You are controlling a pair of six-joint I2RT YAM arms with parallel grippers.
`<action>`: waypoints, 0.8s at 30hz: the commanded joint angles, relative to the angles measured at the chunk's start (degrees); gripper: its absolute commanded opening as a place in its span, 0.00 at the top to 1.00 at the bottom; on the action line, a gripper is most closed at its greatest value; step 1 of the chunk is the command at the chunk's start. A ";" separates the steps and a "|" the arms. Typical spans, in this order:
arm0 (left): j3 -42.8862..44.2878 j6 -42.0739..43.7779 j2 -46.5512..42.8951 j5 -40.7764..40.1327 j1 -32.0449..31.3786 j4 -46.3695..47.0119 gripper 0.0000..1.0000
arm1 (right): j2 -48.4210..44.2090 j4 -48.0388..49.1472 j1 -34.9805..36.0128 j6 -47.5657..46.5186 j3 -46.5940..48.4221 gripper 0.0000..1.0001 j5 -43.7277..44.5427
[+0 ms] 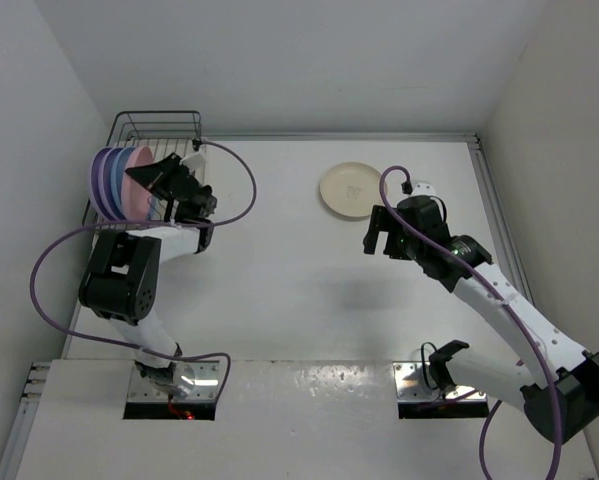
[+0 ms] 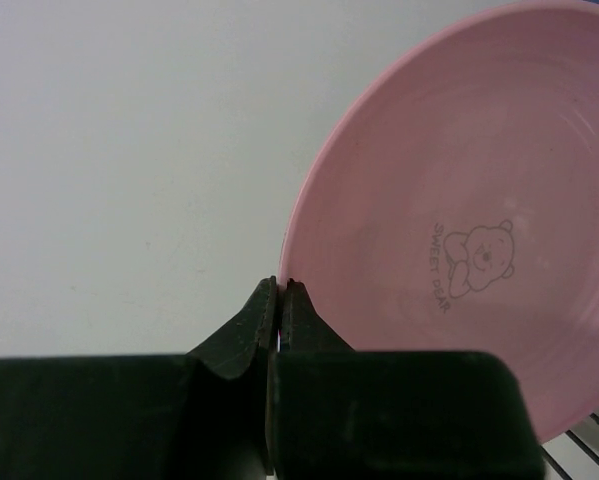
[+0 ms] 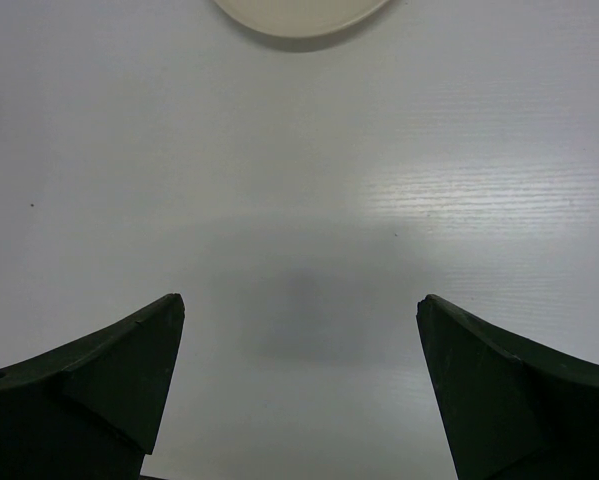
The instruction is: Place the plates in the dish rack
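White worktop: round pink plastic plate is held upright by L pincer, clenched on rim, to slot into dark wire rack; R pincer is spread wide nr round cream plate.

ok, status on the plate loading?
Left gripper shut on pink plate rim, at dish rack. Right gripper open, short of cream plate lying flat on table. Nothing in the way.

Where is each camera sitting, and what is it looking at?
Top camera: high up behind, looking down at table, rack and both arms.
Left wrist: on the left gripper, facing the pink plate it pinches.
Right wrist: over its open right gripper, facing table and cream plate.
Shared: cream plate, top and right.
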 commanded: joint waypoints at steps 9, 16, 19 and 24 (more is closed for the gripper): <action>10.08 -34.86 -5.95 -1.59 0.52 -36.83 0.58 | 0.41 1.22 0.27 -0.56 2.08 0.00 -0.11; 23.02 -44.46 -5.96 -0.19 1.05 -54.25 0.19 | 0.50 1.22 0.27 -0.91 1.20 0.00 0.15; 28.02 -47.54 -6.75 0.52 0.44 -59.61 0.15 | 0.50 1.31 0.36 -0.74 0.76 0.00 -0.02; 36.82 -55.16 -9.12 4.99 -3.68 -71.97 0.14 | 2.70 -0.27 -0.44 -0.04 1.03 0.00 -0.11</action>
